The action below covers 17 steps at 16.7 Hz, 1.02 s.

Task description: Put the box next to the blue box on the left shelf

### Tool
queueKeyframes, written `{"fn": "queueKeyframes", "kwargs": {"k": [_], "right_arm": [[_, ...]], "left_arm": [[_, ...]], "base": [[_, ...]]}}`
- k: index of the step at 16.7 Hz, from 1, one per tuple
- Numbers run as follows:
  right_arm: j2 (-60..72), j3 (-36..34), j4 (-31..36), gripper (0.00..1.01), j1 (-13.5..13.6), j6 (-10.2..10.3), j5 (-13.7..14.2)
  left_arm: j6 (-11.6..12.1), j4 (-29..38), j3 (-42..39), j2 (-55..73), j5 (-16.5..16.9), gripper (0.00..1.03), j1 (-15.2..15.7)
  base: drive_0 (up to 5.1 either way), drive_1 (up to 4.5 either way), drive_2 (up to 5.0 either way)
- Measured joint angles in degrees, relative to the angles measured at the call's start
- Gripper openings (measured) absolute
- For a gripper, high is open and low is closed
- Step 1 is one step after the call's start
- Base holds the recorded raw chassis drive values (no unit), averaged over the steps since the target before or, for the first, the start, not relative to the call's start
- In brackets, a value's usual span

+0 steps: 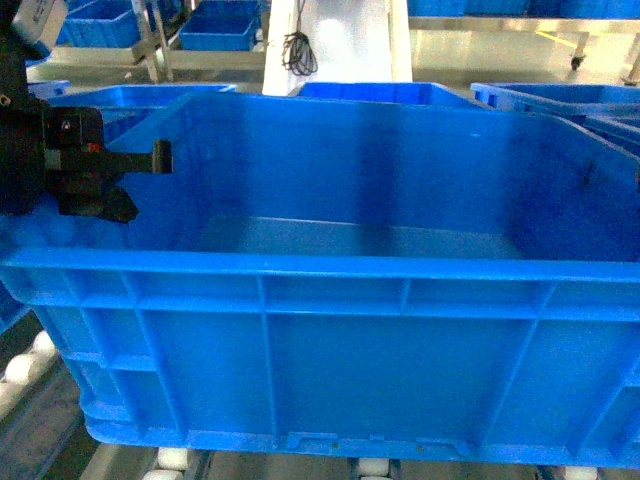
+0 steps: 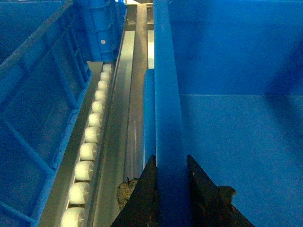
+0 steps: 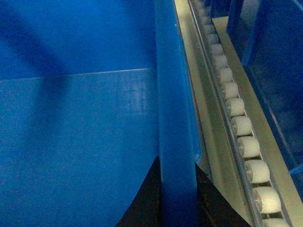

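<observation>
Left hand (image 2: 169,182) and right hand (image 3: 176,189) both clamped on crate (image 1: 330,330) rims; lower evenly onto roller shelf (image 2: 90,142), beside neighbouring blue crate (image 2: 33,118).

The box (image 1: 330,330) sits over the shelf (image 1: 30,400), filling the foreground, with rollers (image 2: 87,142) running along the track on each side of it. The left gripper (image 2: 170,184) straddles its left rim, the right gripper (image 3: 177,189) its right rim. Another crate (image 2: 33,118) stands just beside it on the left, and more crates (image 1: 380,92) lie behind.
</observation>
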Motion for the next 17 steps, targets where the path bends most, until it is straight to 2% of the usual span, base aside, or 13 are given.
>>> {"fn": "queueKeyframes", "kwargs": {"k": [3,5,7,8,10,11,12,14,15,16,17], "right_arm": [[0.76,-1.03,0.52,0.08,-0.39,0.24,0.31],[1.01,-1.01,0.39,0.08,-0.46,0.17,0.31],[0.96,-0.94,-0.07,0.09,-0.46,0.31,-0.81],[0.92,-0.94,-0.02,0.20,-0.02,0.63,-0.07],[0.13,-0.92,-0.35,0.41,0.96,0.63,-0.11],[-0.17,-0.90,-0.26,0.52,1.29,0.61,-0.76],[-0.61,-0.90,1.31,0.61,1.75,0.66,-1.73],[-5.29,-0.79,13.27,0.85,2.78,-0.92,1.66],[-8.46,0.46,18.71,0.98,2.78,-0.96,3.13],[-10.49,2.29,22.40,0.98,2.91,-1.25,4.33],[-11.02,2.75,23.93,0.98,3.91,-3.17,7.50]], "left_arm": [[-0.04,0.37,-0.33,1.55,0.44,0.10,-0.42],[0.00,0.74,-0.55,1.97,-0.50,0.10,-0.87],[0.20,0.74,-0.52,1.97,-1.33,0.10,-0.87],[0.15,0.61,-0.46,1.92,-1.84,0.14,-0.87],[1.57,1.01,-0.37,1.66,-1.07,0.35,-0.85],[1.60,2.71,-0.37,1.14,0.02,0.44,-0.68],[1.33,6.99,-0.11,-0.13,2.84,0.55,-0.44],[0.33,20.11,0.15,-4.50,2.78,0.79,-1.14],[-0.09,21.68,1.09,-6.05,2.89,0.90,-1.14],[-0.39,19.98,2.29,-6.82,3.06,1.00,-1.05],[-0.17,18.71,2.27,-6.82,3.48,0.98,-1.05]], "base": [[0.0,0.00,0.0],[0.0,0.00,0.0],[0.0,0.00,0.0],[0.0,0.00,0.0],[0.0,0.00,0.0],[0.0,0.00,0.0],[0.0,0.00,0.0],[0.0,0.00,0.0],[0.0,0.00,0.0],[0.0,0.00,0.0],[0.0,0.00,0.0]]}}
